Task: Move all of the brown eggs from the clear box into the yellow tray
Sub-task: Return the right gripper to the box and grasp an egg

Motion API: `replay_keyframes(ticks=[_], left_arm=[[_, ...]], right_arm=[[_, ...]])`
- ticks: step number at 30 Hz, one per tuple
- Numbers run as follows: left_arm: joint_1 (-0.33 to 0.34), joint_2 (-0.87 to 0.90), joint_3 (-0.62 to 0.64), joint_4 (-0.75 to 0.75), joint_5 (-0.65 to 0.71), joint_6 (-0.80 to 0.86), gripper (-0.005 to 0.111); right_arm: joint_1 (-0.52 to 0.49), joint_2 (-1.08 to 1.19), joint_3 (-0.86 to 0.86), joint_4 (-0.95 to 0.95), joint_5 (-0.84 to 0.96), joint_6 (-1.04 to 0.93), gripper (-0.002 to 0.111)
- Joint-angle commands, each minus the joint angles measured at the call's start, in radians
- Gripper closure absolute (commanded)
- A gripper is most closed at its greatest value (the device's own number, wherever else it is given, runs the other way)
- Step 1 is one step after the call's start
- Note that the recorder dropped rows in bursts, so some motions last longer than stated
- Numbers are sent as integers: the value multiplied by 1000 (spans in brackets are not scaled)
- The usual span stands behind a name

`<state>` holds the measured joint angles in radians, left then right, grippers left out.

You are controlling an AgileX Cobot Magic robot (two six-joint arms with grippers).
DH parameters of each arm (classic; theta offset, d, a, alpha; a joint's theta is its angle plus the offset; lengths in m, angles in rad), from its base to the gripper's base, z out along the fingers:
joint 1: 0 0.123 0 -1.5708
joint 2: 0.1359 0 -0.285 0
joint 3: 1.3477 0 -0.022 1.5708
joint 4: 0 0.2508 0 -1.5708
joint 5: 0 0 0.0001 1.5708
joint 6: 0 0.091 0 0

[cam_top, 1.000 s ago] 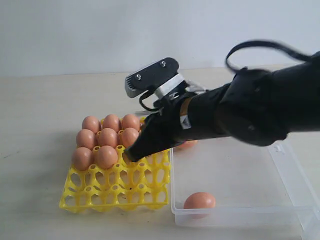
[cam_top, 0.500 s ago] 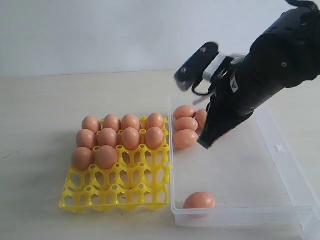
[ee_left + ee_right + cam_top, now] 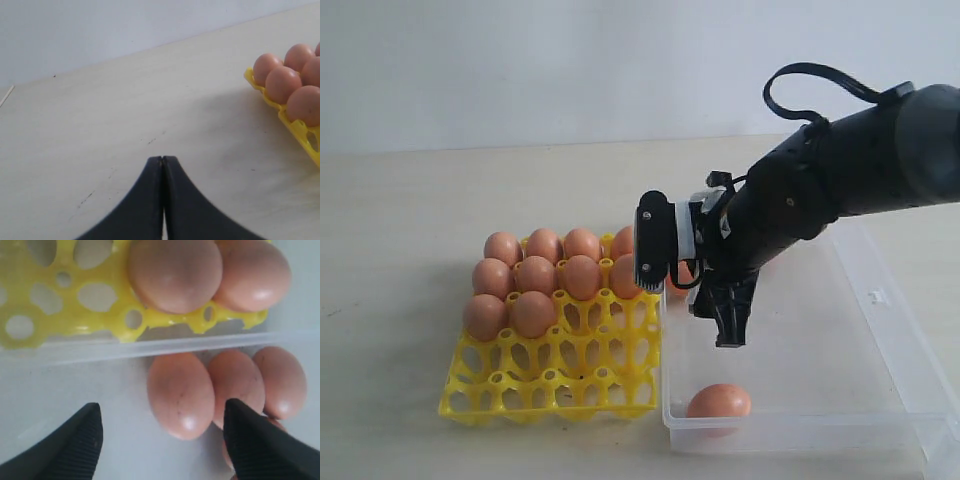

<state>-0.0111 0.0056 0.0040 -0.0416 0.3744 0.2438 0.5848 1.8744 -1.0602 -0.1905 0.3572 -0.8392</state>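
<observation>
The yellow tray (image 3: 550,385) holds several brown eggs (image 3: 535,274) in its back rows. The clear box (image 3: 880,330) lies to its right, with one egg (image 3: 718,401) near its front left corner. My right gripper (image 3: 728,330) hangs low inside the box by its left wall, and the arm hides the egg cluster there. In the right wrist view that gripper (image 3: 161,407) is open, its fingers either side of the nearest of at least four box eggs (image 3: 181,395). The left gripper (image 3: 162,159) is shut on nothing, over bare table left of the tray (image 3: 300,130).
The box wall (image 3: 150,347) runs between the tray (image 3: 75,300) and the box eggs. Two tray eggs (image 3: 175,272) sit just past that wall. The tray's front two rows of cups are open. A plain wall stands behind the table.
The right arm swung from over the tray across to the box, then dropped low beside the egg cluster at the box's left wall. The left gripper view gives no earlier frame.
</observation>
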Motion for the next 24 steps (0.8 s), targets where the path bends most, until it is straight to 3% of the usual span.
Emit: replay_keyframes(ticks=[1,7,10,12,16,21,24], left_arm=[[-1,-6,-4,-8,-11,-7,107],[-1,-6,-4,-8,-11,-7,107],[-1,-6,-4,-8,-11,-7,107],[-1,-6,-4,-8,-11,-7,107],[-1,-6,-4,-8,-11,-7,107],[-1,-6,-4,-8,-11,-7,107],[-1,-6,-4,-8,-11,-7,107]], right_arm=[[-3,69,-62,6,-24,-16,42],[-3,152,-152,6,55,-13,45],[-3,171,-175,6,87,-13,57],[-3,175,-177,6,89,-3,70],[-3,170,-177,6,96,-3,108],[-3,86,-155,0,104,38,108],[-3,-22,-79,4,-40,204,108]])
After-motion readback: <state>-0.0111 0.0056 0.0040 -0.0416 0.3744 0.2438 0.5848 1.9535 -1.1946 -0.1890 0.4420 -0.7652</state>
